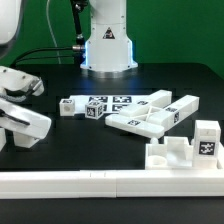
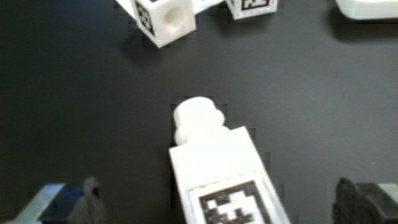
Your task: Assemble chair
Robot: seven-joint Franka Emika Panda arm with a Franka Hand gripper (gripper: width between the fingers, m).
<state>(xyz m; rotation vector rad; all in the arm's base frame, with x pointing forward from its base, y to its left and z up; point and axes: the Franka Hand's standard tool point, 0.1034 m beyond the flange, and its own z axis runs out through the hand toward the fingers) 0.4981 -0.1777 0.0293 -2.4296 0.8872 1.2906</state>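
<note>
On the bench (image 1: 70,140), at the exterior view's left, the pincer (image 2: 217,203) is hanging wide open over one pegged leg (image 2: 210,155) of the chair; it is holding nothing.

Wrist view: both fingertips (image 2: 63,200) are standing clear of the leg's sides. The leg is lying flat between them, tag facing up, peg pointing toward some small blocks (image 2: 160,20).

The remaining chair parts, blocks and slabs (image 1: 150,112), are lying loose mid-bench, apart from the leg. A long white rail (image 1: 100,180) is lying across the front of the exterior view.

Judgement: the grasp is not yet made.

Risks:
- The leg is sitting slightly skewed to the jaw line, so closing could be twisting it instead of seizing it squarely.
- Smooth plastic may be slipping under a shallow grip.
- Descending too deep would be driving the fingertips into the bench.
</note>
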